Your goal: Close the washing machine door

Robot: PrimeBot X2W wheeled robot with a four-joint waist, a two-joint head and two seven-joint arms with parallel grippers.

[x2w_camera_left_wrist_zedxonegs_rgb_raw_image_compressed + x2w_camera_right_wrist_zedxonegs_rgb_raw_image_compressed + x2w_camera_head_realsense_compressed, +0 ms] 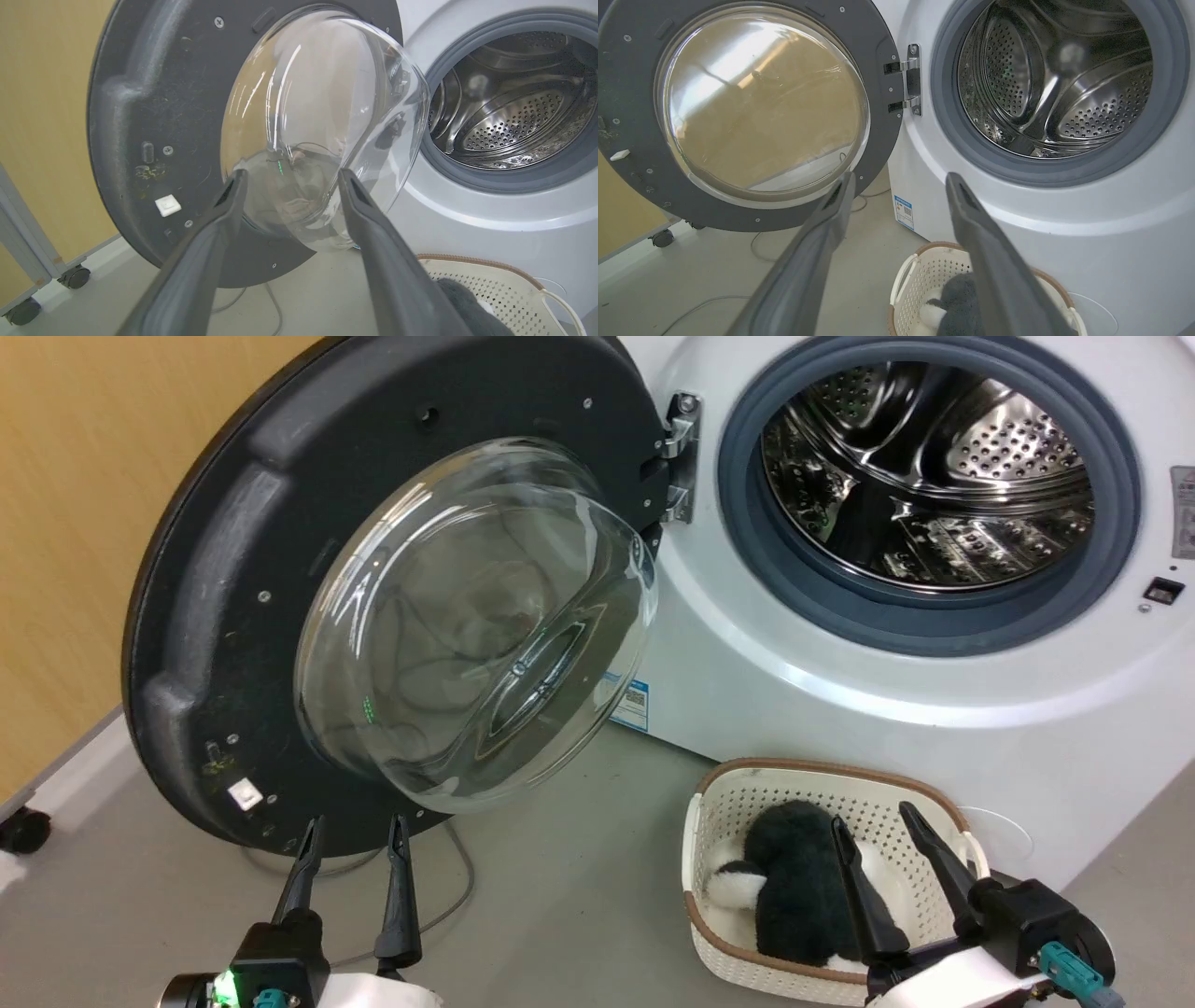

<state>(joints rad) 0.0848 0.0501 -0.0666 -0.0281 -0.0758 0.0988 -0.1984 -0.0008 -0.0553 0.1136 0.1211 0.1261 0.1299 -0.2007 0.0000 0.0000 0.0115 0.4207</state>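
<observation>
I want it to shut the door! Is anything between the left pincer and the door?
Nothing: in the left wrist view the open left pincer points straight at the washing machine door with a bare gap.

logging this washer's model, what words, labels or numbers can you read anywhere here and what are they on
No text here can be read.
The blue sticker low on the washing machine front: print and a square code, too small to read.
The grey label on the machine at the head view's right edge: blurred and cut off.
The white tag on the washing machine door: no print visible.
</observation>
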